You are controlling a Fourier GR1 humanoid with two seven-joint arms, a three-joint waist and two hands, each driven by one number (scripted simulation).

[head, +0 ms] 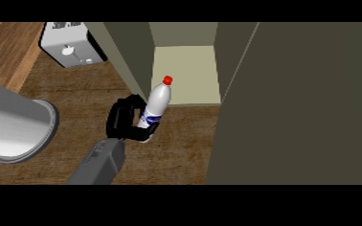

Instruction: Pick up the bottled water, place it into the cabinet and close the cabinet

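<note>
White, red-capped bottled water [160, 100] is gripped round its labelled lower half by the curled fingers [143, 134] of the left hand [121, 117], whose palm is seen at 9 o'clock of it. It is held over the wooden surface [180, 148], tilted with its cap toward 1 o'clock, at the front edge of the open cabinet [185, 67]. At 3 o'clock the door [297, 115] is seen swung open.

counter [78, 93]: brown wood-grain top
toaster [69, 45]: white, standing at the far left
pot [21, 124]: grey metal, at the left edge, partly cut off
cabinet [187, 67]: olive, open, standing at the right
</note>
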